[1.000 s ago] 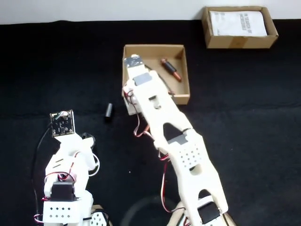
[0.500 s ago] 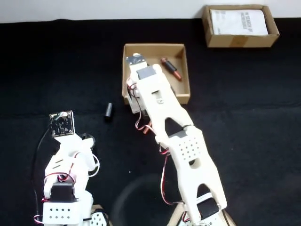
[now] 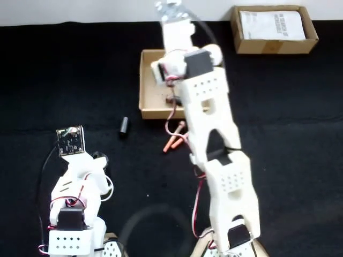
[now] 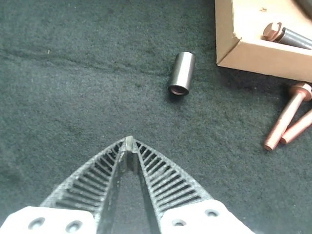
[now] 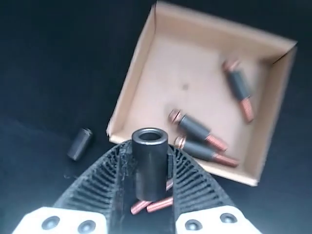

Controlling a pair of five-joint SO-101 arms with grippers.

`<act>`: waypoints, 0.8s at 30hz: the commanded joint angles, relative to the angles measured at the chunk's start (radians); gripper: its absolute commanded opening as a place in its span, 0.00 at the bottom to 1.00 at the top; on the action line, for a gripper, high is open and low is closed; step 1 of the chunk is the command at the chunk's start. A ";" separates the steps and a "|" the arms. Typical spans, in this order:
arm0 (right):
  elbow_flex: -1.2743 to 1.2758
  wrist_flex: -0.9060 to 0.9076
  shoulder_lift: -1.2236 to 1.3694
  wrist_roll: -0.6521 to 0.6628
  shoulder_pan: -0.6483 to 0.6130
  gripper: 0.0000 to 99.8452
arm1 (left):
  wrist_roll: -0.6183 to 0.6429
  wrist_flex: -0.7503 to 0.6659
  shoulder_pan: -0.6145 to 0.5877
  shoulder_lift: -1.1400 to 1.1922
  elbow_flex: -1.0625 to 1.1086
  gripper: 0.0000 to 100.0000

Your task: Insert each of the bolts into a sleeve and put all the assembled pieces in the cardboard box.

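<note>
while right gripper [image 5: 148, 149] clamps sleeve [image 5: 149, 163], box [image 5: 161, 80] holds three assembled pieces [image 5: 194, 126]

Right claw [image 5: 149, 152] clamps sleeve [image 5: 149, 168]; three assemblies [image 5: 195, 127] in cardboard box [image 5: 161, 80]

place: robot lab bench | signs: white left arm [image 3: 75, 187], right arm [image 3: 214, 123], black cloth-covered table [image 3: 64, 69], plain white wall [image 3: 80, 10]
</note>
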 commanded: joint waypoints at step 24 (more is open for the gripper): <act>1.305 0.008 -1.534 0.011 0.176 0.01 | 0.060 0.262 0.257 0.957 -1.017 0.17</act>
